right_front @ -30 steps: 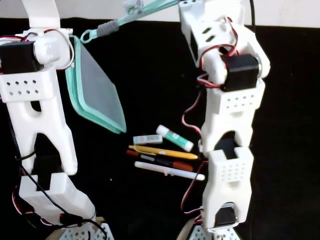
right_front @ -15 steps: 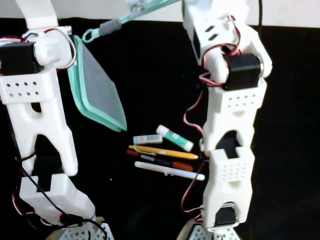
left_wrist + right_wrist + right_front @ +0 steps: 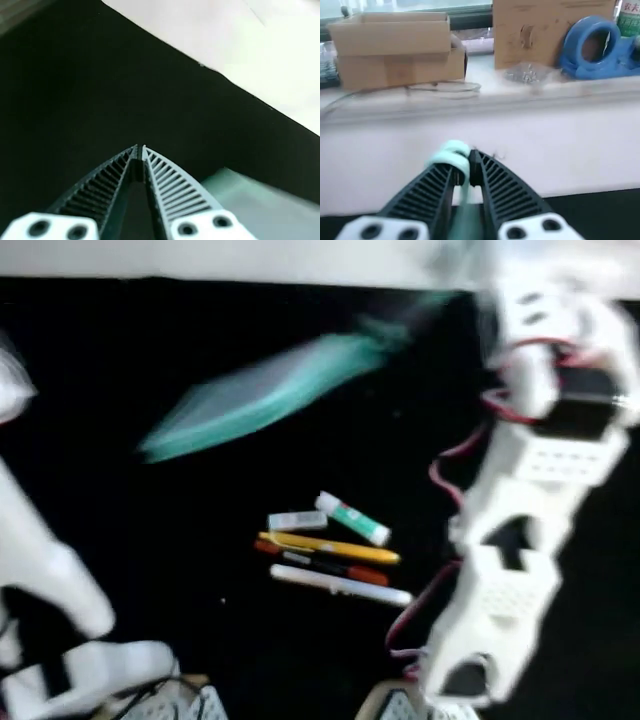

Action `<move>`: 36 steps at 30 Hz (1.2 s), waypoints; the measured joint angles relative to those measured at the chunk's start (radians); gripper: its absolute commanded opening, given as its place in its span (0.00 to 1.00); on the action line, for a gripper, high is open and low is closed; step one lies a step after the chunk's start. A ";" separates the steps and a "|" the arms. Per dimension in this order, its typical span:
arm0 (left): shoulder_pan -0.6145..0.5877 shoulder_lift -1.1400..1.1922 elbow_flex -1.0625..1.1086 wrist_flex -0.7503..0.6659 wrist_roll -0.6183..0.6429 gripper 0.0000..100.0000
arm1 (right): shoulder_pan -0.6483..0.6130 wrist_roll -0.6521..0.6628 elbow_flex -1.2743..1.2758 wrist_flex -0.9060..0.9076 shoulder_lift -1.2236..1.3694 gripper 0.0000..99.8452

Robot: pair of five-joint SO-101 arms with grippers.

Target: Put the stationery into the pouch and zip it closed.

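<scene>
The teal mesh pouch [image 3: 265,392] hangs blurred above the black table, slanting up toward the right arm [image 3: 540,450]. My right gripper [image 3: 464,161] is shut on the pouch's teal strap loop [image 3: 451,152]. My left gripper [image 3: 139,148] is shut with nothing in it, and a corner of the pouch [image 3: 260,202] lies beyond it. The stationery lies together on the table: a white eraser [image 3: 296,520], a green-and-white glue stick [image 3: 352,518], a yellow pen [image 3: 328,548], a red-and-black pen [image 3: 320,563] and a white pen [image 3: 340,583].
The left arm [image 3: 50,580] is raised at the table's left edge. The table's pale far edge [image 3: 200,260] runs along the back. Cardboard boxes [image 3: 395,47] and a blue tape holder [image 3: 592,45] stand on a ledge behind.
The left gripper has come away from the pouch and its arm has moved up and to the left. The right arm has swung right, and the pouch now swings from its strap.
</scene>
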 measured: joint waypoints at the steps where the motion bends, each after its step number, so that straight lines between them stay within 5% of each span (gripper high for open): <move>1: -0.002 -0.006 0.014 0.000 0.021 0.01 | -0.011 0.002 0.000 0.035 -0.006 0.01; 17: -0.023 -0.009 0.032 0.000 0.037 0.01 | -0.129 0.141 -0.003 0.137 -0.011 0.01; 36: -0.021 -0.009 0.041 0.002 -0.075 0.01 | -0.562 0.258 -0.003 0.071 -0.012 0.01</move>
